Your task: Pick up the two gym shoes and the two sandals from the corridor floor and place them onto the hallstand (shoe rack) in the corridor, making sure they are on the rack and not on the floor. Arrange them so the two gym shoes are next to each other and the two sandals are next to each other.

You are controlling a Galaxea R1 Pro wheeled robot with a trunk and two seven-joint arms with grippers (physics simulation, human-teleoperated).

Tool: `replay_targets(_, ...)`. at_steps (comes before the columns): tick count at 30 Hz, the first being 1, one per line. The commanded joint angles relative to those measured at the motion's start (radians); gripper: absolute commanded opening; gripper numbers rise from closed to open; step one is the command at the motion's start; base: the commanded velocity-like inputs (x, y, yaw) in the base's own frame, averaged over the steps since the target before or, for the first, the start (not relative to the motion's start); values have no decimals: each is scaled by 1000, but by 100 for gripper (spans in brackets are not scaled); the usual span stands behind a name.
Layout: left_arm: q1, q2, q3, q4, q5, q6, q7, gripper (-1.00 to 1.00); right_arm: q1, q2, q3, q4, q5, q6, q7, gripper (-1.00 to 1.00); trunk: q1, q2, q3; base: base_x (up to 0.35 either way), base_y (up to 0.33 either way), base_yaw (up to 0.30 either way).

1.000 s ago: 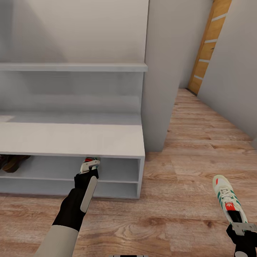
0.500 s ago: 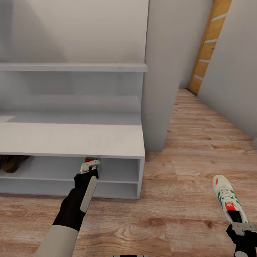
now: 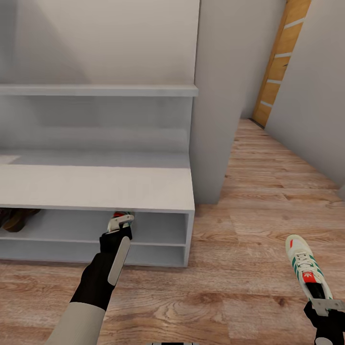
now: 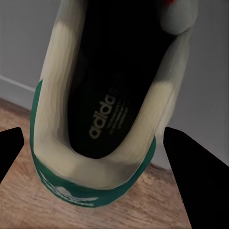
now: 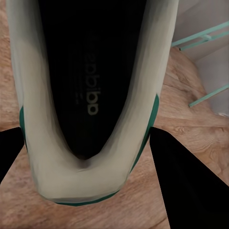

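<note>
Left claw is open around one gym shoe's heel at the upper tier of the rack. Right claw grips the other shoe above the floor. Sandals lie on the upper tier, far left.

The hallstand's top hides most of the left gym shoe and the sandals; the picture's edge cuts off the right gripper.
</note>
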Motion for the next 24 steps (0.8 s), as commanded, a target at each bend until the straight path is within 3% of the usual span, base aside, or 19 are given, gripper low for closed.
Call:
replay_targets(1,0,0,0,0,0,-1,0,-100,0,0,0,0,-1,-1,-1,-100,0,0,0,0,0,0)
replay_targets(24,0,14,-1,42,0,-25,-1,-100,0,0,0,0,-1,-1,0,-100,0,0,0,0,0,0)
